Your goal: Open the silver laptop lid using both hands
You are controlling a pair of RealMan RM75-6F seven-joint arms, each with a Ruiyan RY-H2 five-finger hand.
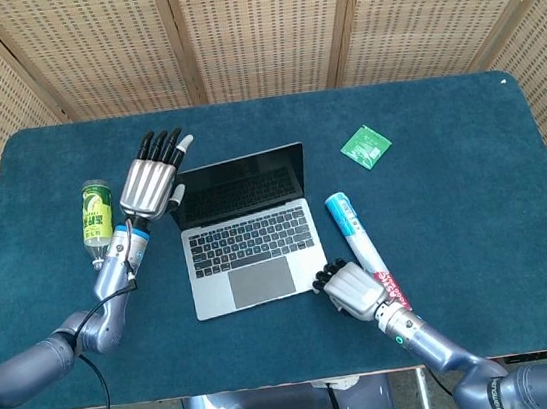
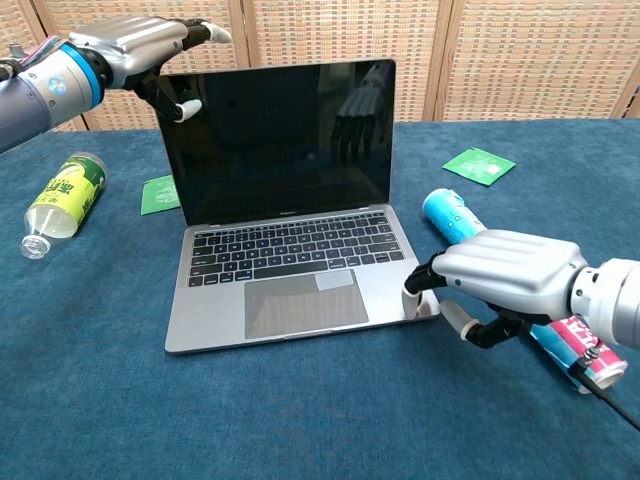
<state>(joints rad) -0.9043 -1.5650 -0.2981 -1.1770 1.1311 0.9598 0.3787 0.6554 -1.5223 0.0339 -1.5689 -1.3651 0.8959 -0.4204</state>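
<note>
The silver laptop (image 1: 250, 253) (image 2: 280, 290) stands open in the middle of the table, its dark screen (image 2: 280, 140) tilted back. My left hand (image 1: 152, 180) (image 2: 140, 45) is at the lid's upper left corner. Its fingers stretch out over the top edge and its thumb lies in front of the screen's edge. My right hand (image 1: 353, 287) (image 2: 500, 280) has its fingers curled, and the fingertips press on the base's front right corner.
A plastic bottle (image 1: 96, 213) (image 2: 62, 195) lies to the left of the laptop. A blue and white tube (image 1: 356, 236) (image 2: 455, 218) lies to its right, partly under my right hand. One green packet (image 1: 365, 146) (image 2: 478, 165) lies at the back right, another (image 2: 158, 195) behind the lid's left side.
</note>
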